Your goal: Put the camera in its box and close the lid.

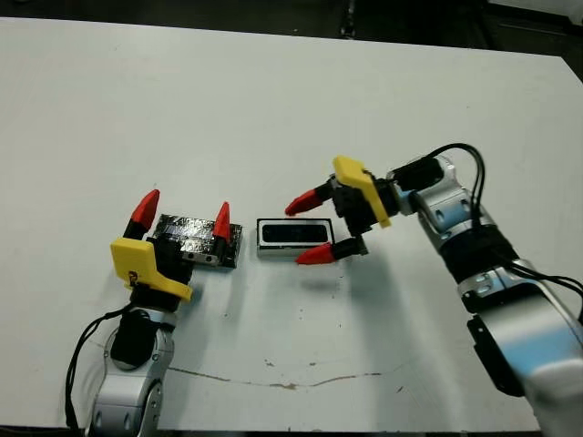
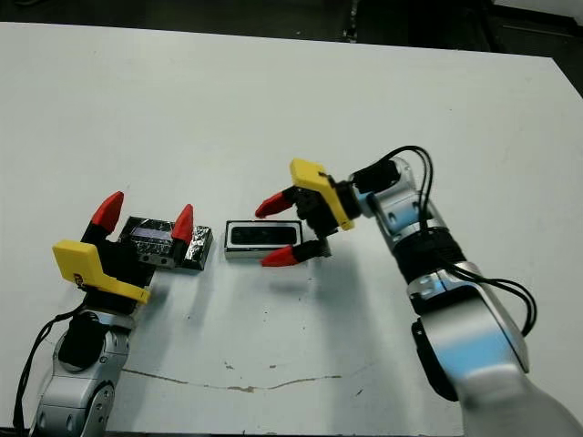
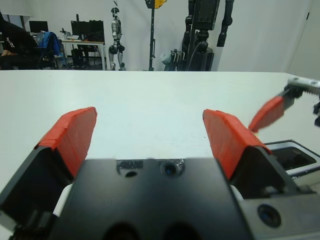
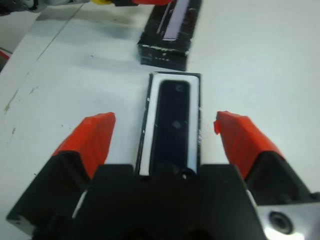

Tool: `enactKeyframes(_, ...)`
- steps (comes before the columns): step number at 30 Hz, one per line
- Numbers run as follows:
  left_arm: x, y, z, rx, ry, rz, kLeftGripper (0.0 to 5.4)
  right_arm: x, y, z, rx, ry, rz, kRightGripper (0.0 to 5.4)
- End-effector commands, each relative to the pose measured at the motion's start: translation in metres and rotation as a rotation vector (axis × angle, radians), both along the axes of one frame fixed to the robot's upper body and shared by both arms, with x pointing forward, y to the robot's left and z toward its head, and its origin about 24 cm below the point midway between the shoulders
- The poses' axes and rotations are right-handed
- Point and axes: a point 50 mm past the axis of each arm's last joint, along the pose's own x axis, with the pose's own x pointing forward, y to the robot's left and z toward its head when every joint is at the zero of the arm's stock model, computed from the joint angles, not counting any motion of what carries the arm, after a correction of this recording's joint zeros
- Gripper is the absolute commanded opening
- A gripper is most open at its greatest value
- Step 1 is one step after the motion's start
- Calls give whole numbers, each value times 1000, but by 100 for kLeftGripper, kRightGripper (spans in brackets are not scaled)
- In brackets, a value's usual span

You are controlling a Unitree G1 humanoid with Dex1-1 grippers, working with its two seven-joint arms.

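Nearest the head camera, the left gripper (image 1: 183, 214) stands with fingers spread and holding nothing, over the near edge of the lid (image 1: 196, 238), which lies flat on the table (image 1: 273, 100). Just beside the lid sits the box (image 1: 293, 236) with the camera (image 4: 172, 120) lying inside it. Right gripper (image 1: 308, 229) hangs at the box's far end, fingers apart on either side, gripping nothing.

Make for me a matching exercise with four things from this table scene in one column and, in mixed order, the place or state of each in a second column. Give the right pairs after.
Things:
1. camera
2. lid
3. left gripper
4. right gripper

Places or states:
A. open, fingers on either side of the box
B. lies inside the box
C. open, above the lid
D. flat on the table, on the left of the box

Pairs: 1-B, 2-D, 3-C, 4-A
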Motion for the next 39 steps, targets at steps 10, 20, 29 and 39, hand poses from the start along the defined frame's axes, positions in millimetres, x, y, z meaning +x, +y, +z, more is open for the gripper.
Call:
enactKeyframes(10, -1, 4, -2, 4, 12, 0, 540, -21, -58, 29, 333, 31, -343, 539)
enactKeyframes(20, 10, 36, 39, 191, -61, -171, 540, -86, -106, -9, 576, -151, -977, 511)
enactKeyframes(29, 29, 61, 86, 547, -44, -440, 540, -129, -113, -48, 619, -129, -1271, 371)
enactKeyframes(39, 59, 73, 116, 717, 144, -817, 540, -132, -103, -65, 634, -132, -1387, 208)
